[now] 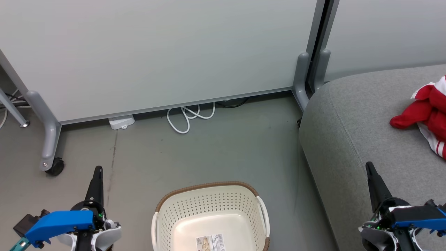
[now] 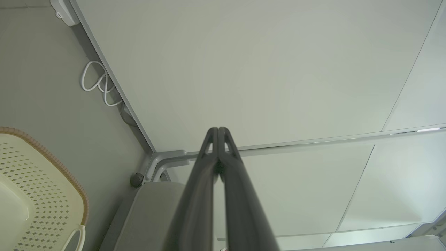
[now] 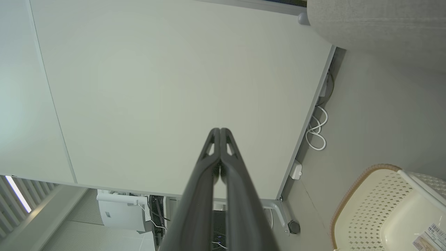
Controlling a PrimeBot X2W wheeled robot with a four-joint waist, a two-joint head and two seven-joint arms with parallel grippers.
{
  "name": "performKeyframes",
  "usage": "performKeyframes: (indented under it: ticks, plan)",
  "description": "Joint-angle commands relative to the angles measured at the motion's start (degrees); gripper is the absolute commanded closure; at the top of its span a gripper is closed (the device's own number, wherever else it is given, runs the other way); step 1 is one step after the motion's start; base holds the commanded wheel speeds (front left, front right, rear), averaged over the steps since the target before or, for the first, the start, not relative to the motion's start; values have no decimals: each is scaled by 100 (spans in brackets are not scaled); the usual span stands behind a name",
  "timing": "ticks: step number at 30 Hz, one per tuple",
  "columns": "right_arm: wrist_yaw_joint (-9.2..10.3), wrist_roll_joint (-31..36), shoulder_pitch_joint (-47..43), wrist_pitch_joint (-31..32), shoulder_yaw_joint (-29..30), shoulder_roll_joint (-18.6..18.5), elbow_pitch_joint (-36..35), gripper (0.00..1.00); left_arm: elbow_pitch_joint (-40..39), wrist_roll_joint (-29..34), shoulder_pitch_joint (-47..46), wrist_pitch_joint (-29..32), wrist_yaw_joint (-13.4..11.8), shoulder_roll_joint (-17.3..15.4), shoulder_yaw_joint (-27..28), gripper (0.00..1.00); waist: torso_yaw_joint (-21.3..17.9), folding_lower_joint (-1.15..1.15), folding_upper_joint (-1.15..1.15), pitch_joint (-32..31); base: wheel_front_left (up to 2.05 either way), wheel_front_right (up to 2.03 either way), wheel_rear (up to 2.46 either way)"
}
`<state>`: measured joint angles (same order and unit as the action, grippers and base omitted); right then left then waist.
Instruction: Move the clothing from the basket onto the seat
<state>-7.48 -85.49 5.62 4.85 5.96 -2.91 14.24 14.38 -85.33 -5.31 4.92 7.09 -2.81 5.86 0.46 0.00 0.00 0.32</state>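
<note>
The cream perforated basket [image 1: 210, 212] with a brown rim stands on the floor at the bottom centre, holding nothing but a paper label [image 1: 210, 243]. Red-and-white clothing [image 1: 427, 113] lies bunched on the grey seat [image 1: 352, 118] at the right edge. My left gripper [image 1: 98, 170] is shut and holds nothing, left of the basket; its fingertips [image 2: 218, 131] touch in the left wrist view, where the basket [image 2: 41, 195] is at the lower left. My right gripper [image 1: 368, 166] is shut and holds nothing, over the seat's front part; its fingertips [image 3: 220, 131] touch, with the basket [image 3: 383, 209] at lower right.
A pale partition wall [image 1: 156, 52] on grey wheeled feet [image 1: 52, 164] stands behind the basket. A coiled white cable [image 1: 188, 116] and a white power block [image 1: 121, 122] lie on the grey floor at its base. A second panel [image 1: 386, 31] stands behind the seat.
</note>
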Motion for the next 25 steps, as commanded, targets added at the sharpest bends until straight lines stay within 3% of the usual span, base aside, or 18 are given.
performKeyframes:
  ticks: [1, 17, 25]
  plan:
    - [-2, -101, 71, 24, 14, 4, -29, 100, -40, -82, -101, 21, 34, -12, 28, 100, -2, 0, 0, -1, 0, 0, 0]
    - [-2, -726, 97, 194, 70, 5, -30, 100, -43, -743, -125, 189, 64, -12, 84, 100, -46, 0, 0, -15, 0, 0, 0]
    - [-2, -698, 96, 193, 67, 5, -30, 100, -40, -714, -119, 185, 52, -12, 81, 100, -46, 0, 0, -15, 0, 0, 0]
